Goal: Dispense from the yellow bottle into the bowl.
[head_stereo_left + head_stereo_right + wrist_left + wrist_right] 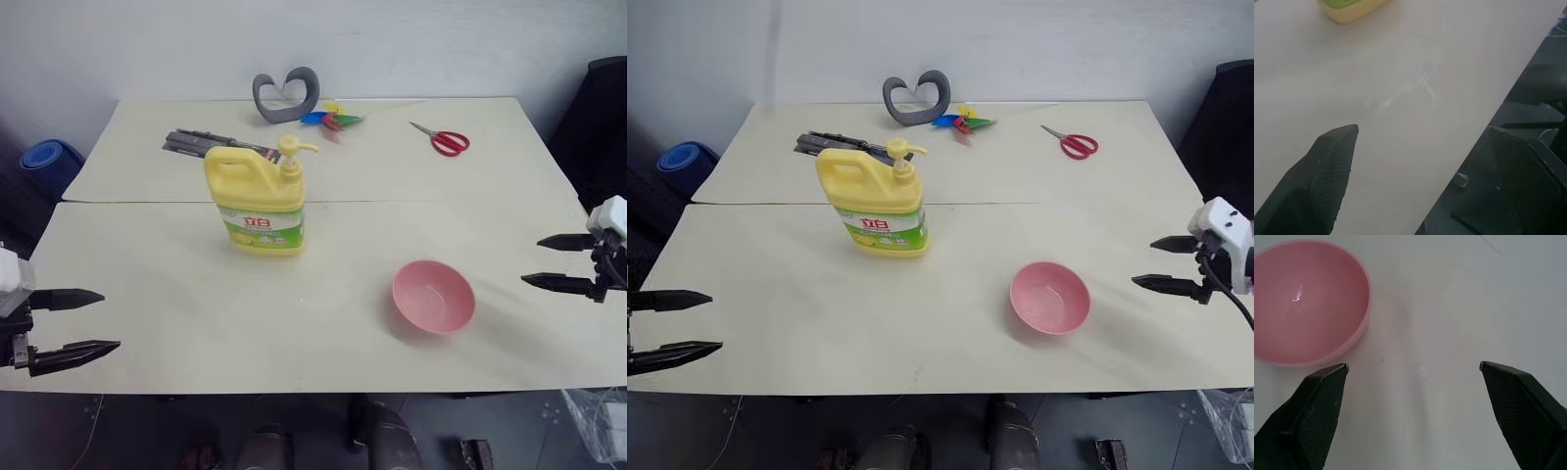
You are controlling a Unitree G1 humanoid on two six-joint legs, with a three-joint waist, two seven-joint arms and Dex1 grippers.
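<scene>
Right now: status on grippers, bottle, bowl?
Left gripper and right gripper open, empty. Yellow bottle upright, untouched. Bowl apart from it, nothing between.

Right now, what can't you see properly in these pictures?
- Soap bottle: the red letters on its label are too small to read from the head views; in the left wrist view the picture's edge cuts off all but its base.
- Bowl: partly cut off by the edge in the right wrist view.
- Dark flat thing behind the bottle: partly hidden by it, can't tell what it is.
- Blue thing beside the table: partly hidden by the table.
</scene>
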